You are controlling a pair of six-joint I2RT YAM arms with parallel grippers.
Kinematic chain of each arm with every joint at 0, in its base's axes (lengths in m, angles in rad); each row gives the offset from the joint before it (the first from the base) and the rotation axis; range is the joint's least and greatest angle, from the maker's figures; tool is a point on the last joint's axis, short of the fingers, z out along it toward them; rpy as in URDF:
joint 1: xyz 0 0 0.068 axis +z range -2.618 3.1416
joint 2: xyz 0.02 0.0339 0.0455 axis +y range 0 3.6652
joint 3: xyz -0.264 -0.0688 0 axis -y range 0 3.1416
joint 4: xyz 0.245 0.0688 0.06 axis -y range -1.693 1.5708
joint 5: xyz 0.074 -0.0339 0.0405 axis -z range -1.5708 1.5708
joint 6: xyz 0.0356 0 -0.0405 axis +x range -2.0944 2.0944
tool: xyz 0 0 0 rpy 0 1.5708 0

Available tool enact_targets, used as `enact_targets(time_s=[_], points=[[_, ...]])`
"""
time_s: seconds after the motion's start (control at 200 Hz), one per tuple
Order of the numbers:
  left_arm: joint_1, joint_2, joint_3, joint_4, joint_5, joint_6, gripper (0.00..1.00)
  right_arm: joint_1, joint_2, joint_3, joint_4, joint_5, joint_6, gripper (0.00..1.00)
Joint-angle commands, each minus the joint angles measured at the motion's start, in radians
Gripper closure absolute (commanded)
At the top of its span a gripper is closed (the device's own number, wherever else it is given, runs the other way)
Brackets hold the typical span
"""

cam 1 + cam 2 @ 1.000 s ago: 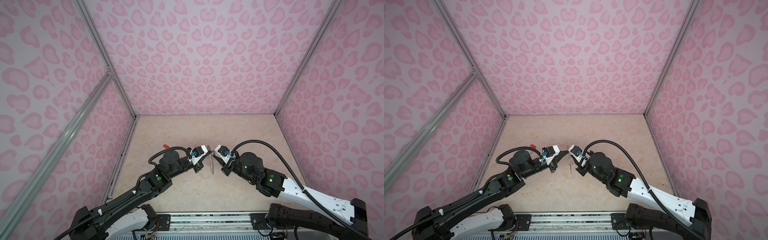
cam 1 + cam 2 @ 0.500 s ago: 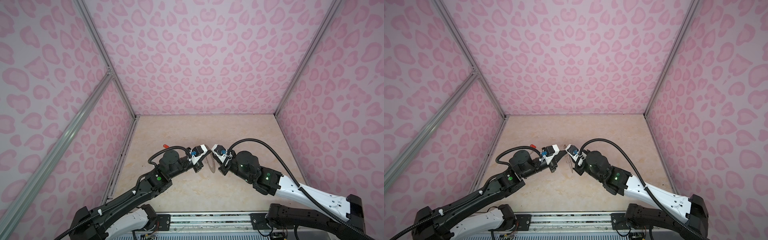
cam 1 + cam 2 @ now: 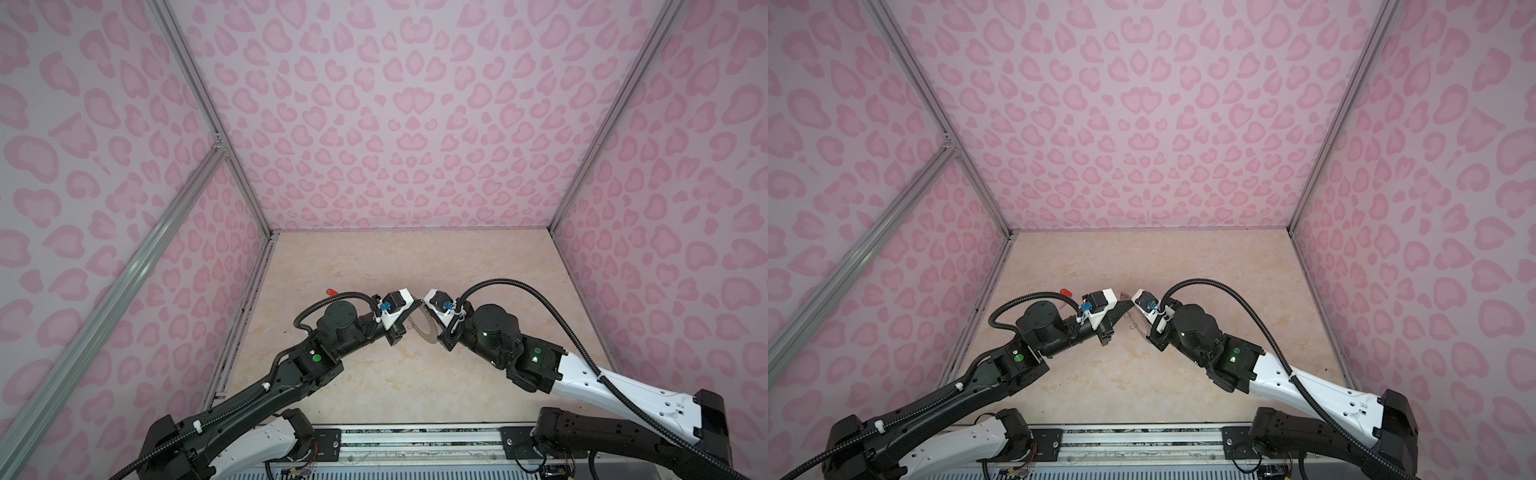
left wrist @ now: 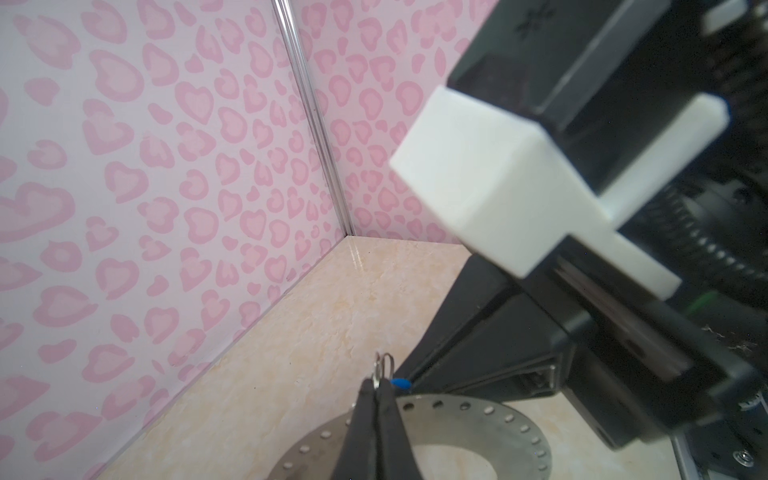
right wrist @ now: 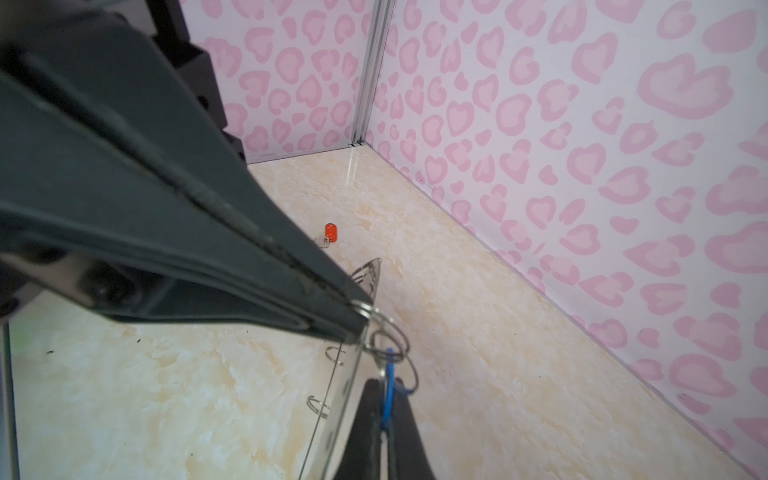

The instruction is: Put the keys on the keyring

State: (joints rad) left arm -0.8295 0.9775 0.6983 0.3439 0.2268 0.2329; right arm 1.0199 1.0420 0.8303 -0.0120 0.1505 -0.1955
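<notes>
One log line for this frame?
left gripper: shut on keyring loop | right gripper: shut on blue key | red key: on table

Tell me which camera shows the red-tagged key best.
Right wrist view: the red-tagged key lies clear on the tabletop, tag and metal part both visible. In both top views only its red tag shows beside the left arm's cable. The left wrist view misses it.

Left gripper (image 4: 377,384), right gripper (image 5: 385,388) and flat grey metal ring (image 4: 478,426) block mid-table; beige marbled tabletop (image 3: 415,266) behind open, bar red-orange-tagged key (image 5: 329,233)
</notes>
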Motion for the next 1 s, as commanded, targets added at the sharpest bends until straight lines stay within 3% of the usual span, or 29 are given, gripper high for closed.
enact_targets(time_s=[0.0,0.46,0.575,0.725,0.825,0.995], points=[[0.000,-0.010,0.004,0.074,-0.009,-0.013,0.97,0.005,-0.003,-0.014,0.012,0.009,-0.040,1.00],[0.003,-0.005,-0.010,0.113,0.009,-0.029,0.97,0.025,-0.034,-0.061,0.029,0.009,-0.134,1.00],[0.005,-0.010,-0.017,0.115,0.024,-0.026,0.97,0.023,-0.064,-0.066,-0.002,0.019,-0.154,0.81],[0.013,-0.016,-0.029,0.112,0.077,-0.023,0.97,-0.012,-0.129,-0.066,-0.081,-0.007,-0.163,0.74],[0.020,-0.014,-0.033,0.110,0.121,-0.028,0.97,-0.058,-0.181,-0.064,-0.128,-0.088,-0.166,0.73],[0.028,-0.005,-0.029,0.097,0.193,-0.024,0.97,-0.174,-0.232,-0.030,-0.178,-0.354,-0.168,0.75]])
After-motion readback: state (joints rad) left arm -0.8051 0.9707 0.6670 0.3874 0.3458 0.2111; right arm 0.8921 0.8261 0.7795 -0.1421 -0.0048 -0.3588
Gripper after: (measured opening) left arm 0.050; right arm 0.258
